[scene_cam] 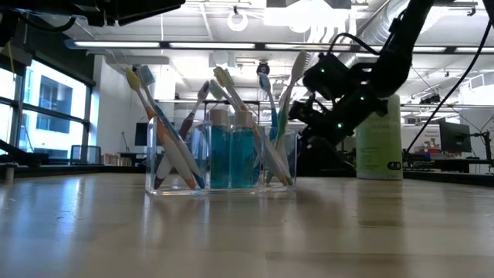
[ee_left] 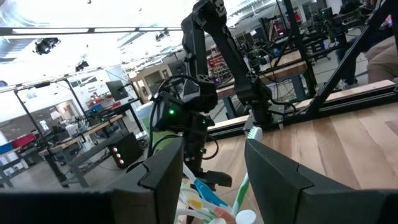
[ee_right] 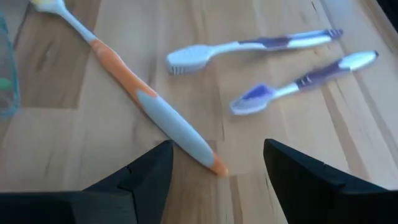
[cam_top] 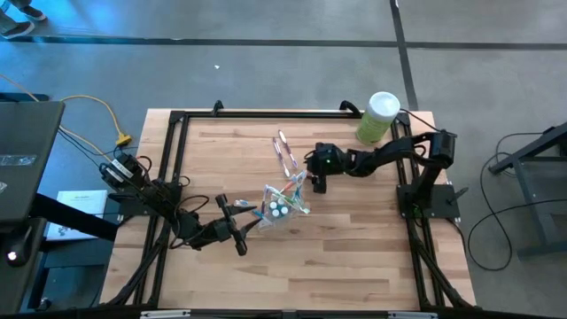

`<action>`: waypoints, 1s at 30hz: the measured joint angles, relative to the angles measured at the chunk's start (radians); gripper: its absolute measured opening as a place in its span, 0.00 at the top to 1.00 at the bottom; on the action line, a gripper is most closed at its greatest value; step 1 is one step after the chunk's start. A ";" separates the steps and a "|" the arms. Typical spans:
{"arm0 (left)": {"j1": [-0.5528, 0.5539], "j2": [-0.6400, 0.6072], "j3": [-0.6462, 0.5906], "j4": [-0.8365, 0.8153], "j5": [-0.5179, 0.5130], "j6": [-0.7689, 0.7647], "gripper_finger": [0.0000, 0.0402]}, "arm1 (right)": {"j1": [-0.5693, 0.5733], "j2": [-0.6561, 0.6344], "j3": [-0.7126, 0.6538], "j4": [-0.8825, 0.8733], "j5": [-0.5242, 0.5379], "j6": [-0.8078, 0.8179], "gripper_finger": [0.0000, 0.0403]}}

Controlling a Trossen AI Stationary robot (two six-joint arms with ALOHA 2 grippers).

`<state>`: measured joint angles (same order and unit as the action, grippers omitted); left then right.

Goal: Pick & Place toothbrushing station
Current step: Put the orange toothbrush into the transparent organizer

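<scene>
I am looking down on a wooden table [cam_top: 354, 266] with my two arms reaching in from either side. Near the middle stands a clear holder [scene_cam: 220, 158], split into compartments. Four teal toothpaste tubes [scene_cam: 231, 150] stand upright in its middle section, and several toothbrushes [scene_cam: 166, 139] lean out of the sections on either side, heads up, so the station looks largely filled.

My right gripper [ee_right: 214, 171] hovers low over the table just beyond the holder, jaws spread wide and holding nothing. Between its fingers [ee_right: 146, 177], in the right wrist view, lies an orange-and-grey brush [ee_right: 146, 102], flat on the wood and angled across. I judge this to be the next one to pick up, since the jaws sit right over its handle end. Two purple-and-white brushes [ee_right: 273, 62] lie flat a little farther off, near each other but apart, also waiting.

My left gripper [ee_left: 214, 171] sits on the other side of the holder, pointed at it, jaws partly open and empty. It seems to be standing by, perhaps to steady the holder.

A green canister [cam_top: 379, 117] with a white lid stands near the table's far edge, apart from the work.
</scene>
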<state>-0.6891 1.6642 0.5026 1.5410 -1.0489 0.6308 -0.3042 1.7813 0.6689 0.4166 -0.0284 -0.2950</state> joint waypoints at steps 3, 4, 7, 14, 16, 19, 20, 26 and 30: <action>0.000 0.000 0.000 0.000 0.000 0.000 0.59 | 0.000 0.000 0.015 -0.006 -0.009 -0.032 0.40; -0.001 0.000 0.000 0.000 0.000 -0.001 0.59 | 0.000 0.000 0.020 -0.008 -0.016 -0.046 0.40; -0.001 0.000 0.000 0.000 0.000 -0.003 0.59 | 0.000 0.000 0.034 -0.007 -0.035 -0.057 0.40; -0.001 0.000 0.000 0.000 0.000 -0.003 0.59 | -0.017 0.026 0.043 -0.024 -0.083 -0.058 0.40; -0.001 0.000 0.000 0.000 -0.001 -0.003 0.59 | -0.021 0.050 0.044 -0.029 -0.088 -0.057 0.40; -0.001 0.000 0.000 0.000 0.001 -0.003 0.59 | -0.023 0.083 0.048 -0.011 -0.087 -0.066 0.40; -0.001 0.000 0.000 0.000 0.001 -0.003 0.59 | -0.026 0.092 0.048 0.000 -0.088 -0.066 0.40; -0.001 0.000 -0.001 -0.001 -0.001 -0.003 0.59 | -0.047 0.109 0.048 0.014 -0.128 -0.047 0.40; -0.001 0.000 -0.001 -0.008 -0.001 -0.003 0.59 | -0.070 0.111 0.050 -0.038 -0.191 0.005 0.48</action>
<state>-0.6903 1.6641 0.5018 1.5332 -1.0500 0.6281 -0.3741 1.8919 0.7193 0.3785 -0.2191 -0.2903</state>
